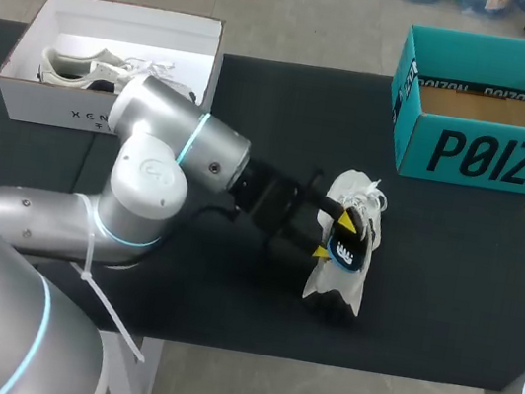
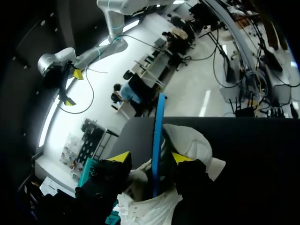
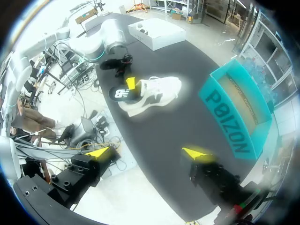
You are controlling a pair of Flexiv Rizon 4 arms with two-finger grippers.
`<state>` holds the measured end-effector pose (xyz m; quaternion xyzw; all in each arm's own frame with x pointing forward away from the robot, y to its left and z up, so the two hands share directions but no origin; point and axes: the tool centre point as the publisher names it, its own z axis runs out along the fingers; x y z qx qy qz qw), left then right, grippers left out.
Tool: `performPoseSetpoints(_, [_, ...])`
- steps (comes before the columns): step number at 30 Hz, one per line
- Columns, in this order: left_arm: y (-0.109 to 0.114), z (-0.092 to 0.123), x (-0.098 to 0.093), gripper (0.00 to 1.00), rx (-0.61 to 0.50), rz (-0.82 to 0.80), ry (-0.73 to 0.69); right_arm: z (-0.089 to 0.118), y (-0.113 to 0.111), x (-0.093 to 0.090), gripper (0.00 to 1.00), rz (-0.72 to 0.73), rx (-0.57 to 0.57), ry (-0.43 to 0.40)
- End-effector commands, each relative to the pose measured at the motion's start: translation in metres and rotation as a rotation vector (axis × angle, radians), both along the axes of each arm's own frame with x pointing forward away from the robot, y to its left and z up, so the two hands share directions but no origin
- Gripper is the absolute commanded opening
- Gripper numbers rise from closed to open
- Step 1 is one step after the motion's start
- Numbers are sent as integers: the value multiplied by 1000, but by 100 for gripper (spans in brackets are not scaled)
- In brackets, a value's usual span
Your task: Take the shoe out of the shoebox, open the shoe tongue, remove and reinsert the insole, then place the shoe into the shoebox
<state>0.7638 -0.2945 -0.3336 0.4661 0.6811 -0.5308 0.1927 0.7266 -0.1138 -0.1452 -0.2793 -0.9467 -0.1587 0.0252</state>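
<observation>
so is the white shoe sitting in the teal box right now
No, the white shoe lies on the black table, out in front of the teal box.

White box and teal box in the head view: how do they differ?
The white box sits at the far left of the table; the teal box at the far right. The white box holds a pale shoe; the teal box shows only its brown floor. Both are open-topped.

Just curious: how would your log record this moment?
shoe: on table | insole: at left gripper | right gripper: open, empty
</observation>
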Motion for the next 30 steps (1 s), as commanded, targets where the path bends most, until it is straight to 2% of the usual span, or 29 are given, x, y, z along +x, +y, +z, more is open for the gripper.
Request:
performPoseSetpoints(1, [-5, -3, 1, 21, -4, -6, 4, 0, 0, 2, 100, 1, -2, 5])
performPoseSetpoints(2, [-5, -3, 1, 5, -5, -8, 4, 0, 0, 2, 100, 1, -2, 5])
performPoseSetpoints(3, [-5, -3, 1, 0, -7, -10, 6, 0, 0, 2, 100, 1, -2, 5])
performPoseSetpoints(13, [-3, -6, 7, 0, -3, -38, 0, 0, 0, 2, 100, 1, -2, 5])
performPoseSetpoints(23, [-7, -8, 36, 0, -1, -34, -99, 0, 0, 2, 100, 1, -2, 5])
performPoseSetpoints(26, [-10, -12, 34, 0, -4, -38, -98, 0, 0, 2, 100, 1, -2, 5])
performPoseSetpoints(30, [-13, -24, 16, 0, 2, -65, -59, 0, 0, 2, 100, 1, -2, 5])
